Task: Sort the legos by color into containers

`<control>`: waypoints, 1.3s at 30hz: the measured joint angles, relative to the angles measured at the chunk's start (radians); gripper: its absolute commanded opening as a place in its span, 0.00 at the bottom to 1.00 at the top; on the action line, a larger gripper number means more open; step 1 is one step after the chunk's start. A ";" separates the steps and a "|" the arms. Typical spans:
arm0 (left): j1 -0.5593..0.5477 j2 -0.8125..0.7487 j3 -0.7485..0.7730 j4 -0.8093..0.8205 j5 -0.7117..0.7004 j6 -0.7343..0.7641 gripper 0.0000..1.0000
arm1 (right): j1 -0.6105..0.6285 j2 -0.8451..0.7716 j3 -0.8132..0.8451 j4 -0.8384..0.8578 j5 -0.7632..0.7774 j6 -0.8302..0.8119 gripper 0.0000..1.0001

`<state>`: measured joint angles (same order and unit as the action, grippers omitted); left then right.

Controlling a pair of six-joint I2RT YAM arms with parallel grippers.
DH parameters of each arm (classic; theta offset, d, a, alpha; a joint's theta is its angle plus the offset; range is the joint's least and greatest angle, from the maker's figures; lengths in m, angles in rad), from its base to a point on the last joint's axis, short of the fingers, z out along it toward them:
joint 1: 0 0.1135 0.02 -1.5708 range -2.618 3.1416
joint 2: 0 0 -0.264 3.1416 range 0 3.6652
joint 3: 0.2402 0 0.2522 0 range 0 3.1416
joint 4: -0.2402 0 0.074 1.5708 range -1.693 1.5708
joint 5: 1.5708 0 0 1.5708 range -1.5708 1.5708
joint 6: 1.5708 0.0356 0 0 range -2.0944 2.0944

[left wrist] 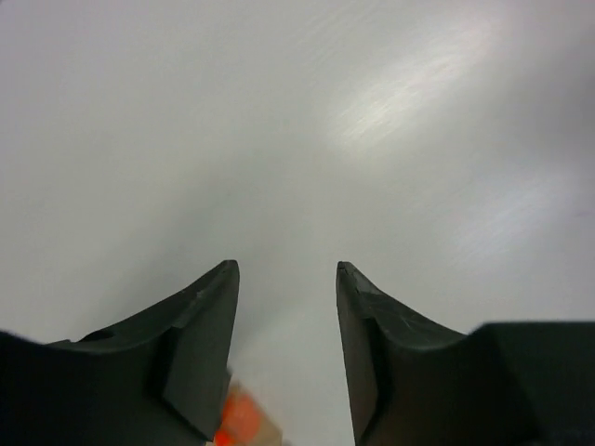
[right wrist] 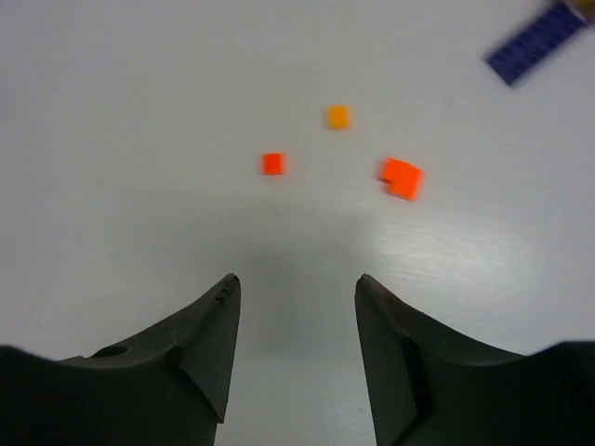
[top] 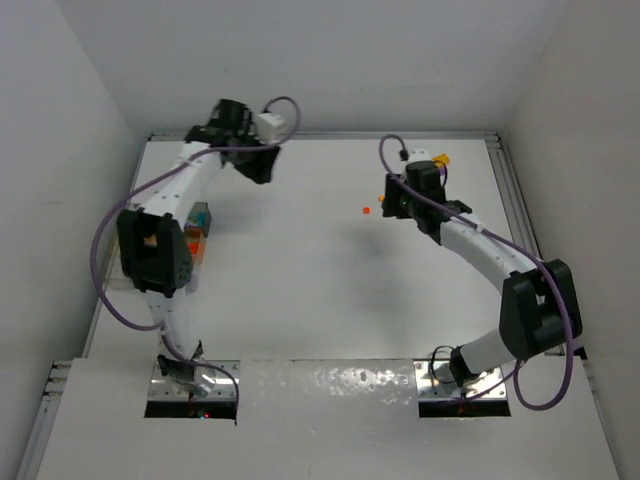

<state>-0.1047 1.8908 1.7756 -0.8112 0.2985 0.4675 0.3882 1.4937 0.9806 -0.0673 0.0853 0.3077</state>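
My right gripper (top: pixel 392 200) (right wrist: pixel 296 279) is open and empty, well above the table. Just ahead of it lie two small orange legos (right wrist: pixel 272 163) (right wrist: pixel 402 177) and a yellow-orange one (right wrist: pixel 337 116); two of them show in the top view (top: pixel 366 210). A purple plate (right wrist: pixel 537 44) lies farther off. My left gripper (top: pixel 258 165) (left wrist: pixel 286 269) is open at the far left of the table over bare surface. A blurred orange piece (left wrist: pixel 244 418) shows beside its left finger; I cannot tell whether it touches. The clear container (top: pixel 208 225) sits at the left edge, partly hidden by the left arm, with teal and orange pieces inside.
A yellow piece (top: pixel 440 160) lies near the far right corner behind the right wrist. White walls enclose the table on the left, far and right sides. Purple cables loop off both arms.
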 measured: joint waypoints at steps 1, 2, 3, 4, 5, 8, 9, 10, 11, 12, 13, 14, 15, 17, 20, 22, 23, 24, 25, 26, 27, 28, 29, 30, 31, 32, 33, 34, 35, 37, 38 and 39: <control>-0.055 0.014 0.019 0.003 -0.004 0.001 0.54 | -0.033 0.000 0.000 -0.027 0.031 0.037 0.57; -0.131 0.041 0.050 0.005 -0.014 -0.001 0.57 | -0.069 0.000 0.000 -0.061 0.075 0.079 0.65; -0.195 0.082 0.097 0.007 -0.026 0.000 0.63 | -0.089 -0.001 -0.001 -0.091 0.121 0.113 0.68; -0.256 0.131 0.150 0.013 -0.033 0.000 0.65 | -0.101 -0.005 -0.003 -0.123 0.164 0.138 0.71; -0.308 0.188 0.200 0.028 -0.042 -0.004 0.67 | -0.104 -0.013 -0.009 -0.156 0.209 0.164 0.76; -0.414 0.349 0.323 0.066 -0.039 -0.027 0.72 | -0.101 -0.056 -0.040 -0.223 0.303 0.207 0.79; -0.437 0.399 0.348 0.081 -0.029 -0.035 0.75 | -0.101 -0.078 -0.057 -0.240 0.328 0.219 0.80; -0.452 0.441 0.363 0.099 -0.019 -0.046 0.77 | -0.101 -0.099 -0.072 -0.254 0.343 0.229 0.80; -0.461 0.473 0.366 0.122 -0.010 -0.058 0.78 | -0.109 -0.125 -0.092 -0.265 0.353 0.241 0.79; -0.466 0.504 0.367 0.150 -0.002 -0.073 0.79 | -0.119 -0.149 -0.111 -0.275 0.357 0.252 0.78; -0.467 0.530 0.368 0.174 0.002 -0.086 0.80 | -0.135 -0.174 -0.132 -0.285 0.359 0.264 0.78; -0.467 0.556 0.372 0.199 0.003 -0.102 0.80 | -0.150 -0.192 -0.148 -0.296 0.361 0.275 0.77; -0.466 0.580 0.384 0.217 0.003 -0.116 0.80 | -0.163 -0.208 -0.165 -0.306 0.362 0.285 0.77; -0.465 0.620 0.410 0.259 0.001 -0.142 0.80 | -0.185 -0.224 -0.188 -0.327 0.364 0.299 0.76; -0.463 0.645 0.426 0.323 0.000 -0.179 0.79 | -0.188 -0.225 -0.203 -0.352 0.360 0.308 0.74; -0.470 0.645 0.426 0.357 0.000 -0.203 0.78 | -0.188 -0.225 -0.205 -0.362 0.358 0.314 0.74; -0.474 0.645 0.426 0.376 0.000 -0.212 0.78 | -0.188 -0.225 -0.206 -0.362 0.357 0.316 0.74; -0.482 0.645 0.426 0.392 0.000 -0.219 0.77 | -0.188 -0.225 -0.206 -0.362 0.356 0.318 0.74; -0.489 0.645 0.425 0.402 0.000 -0.224 0.75 | -0.188 -0.225 -0.206 -0.362 0.356 0.319 0.74; -0.499 0.645 0.421 0.414 0.001 -0.226 0.73 | -0.188 -0.225 -0.206 -0.362 0.356 0.319 0.74; -0.507 0.645 0.418 0.421 0.001 -0.226 0.71 | -0.188 -0.225 -0.206 -0.362 0.356 0.319 0.74; -0.518 0.645 0.416 0.426 0.002 -0.222 0.65 | -0.188 -0.225 -0.206 -0.362 0.356 0.319 0.73; -0.527 0.645 0.414 0.426 0.001 -0.218 0.61 | -0.188 -0.225 -0.206 -0.362 0.356 0.319 0.73; -0.535 0.645 0.411 0.427 0.001 -0.214 0.58 | -0.188 -0.225 -0.206 -0.362 0.356 0.319 0.73; -0.540 0.645 0.410 0.427 0.000 -0.210 0.53 | -0.188 -0.225 -0.206 -0.361 0.356 0.318 0.73; -0.547 0.645 0.410 0.426 0.000 -0.207 0.51 | -0.188 -0.225 -0.206 -0.361 0.355 0.318 0.73; -0.552 0.645 0.409 0.426 0.000 -0.203 0.49 | -0.188 -0.225 -0.206 -0.361 0.354 0.317 0.73; -0.556 0.645 0.409 0.426 -0.001 -0.200 0.49 | -0.188 -0.225 -0.206 -0.361 0.353 0.317 0.72; -0.557 0.645 0.409 0.426 -0.003 -0.195 0.46 | -0.188 -0.225 -0.206 -0.361 0.352 0.317 0.72; -0.557 0.645 0.409 0.426 -0.012 -0.188 0.46 | -0.188 -0.225 -0.206 -0.361 0.352 0.318 0.72; -0.556 0.645 0.409 0.425 -0.019 -0.187 0.45 | -0.188 -0.225 -0.206 -0.361 0.352 0.318 0.72; -0.555 0.645 0.409 0.425 -0.024 -0.185 0.43 | -0.188 -0.225 -0.206 -0.361 0.352 0.318 0.72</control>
<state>-0.6601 2.5362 2.1845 -0.3862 0.2745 0.2825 0.2001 1.2686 0.7742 -0.4282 0.4370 0.6254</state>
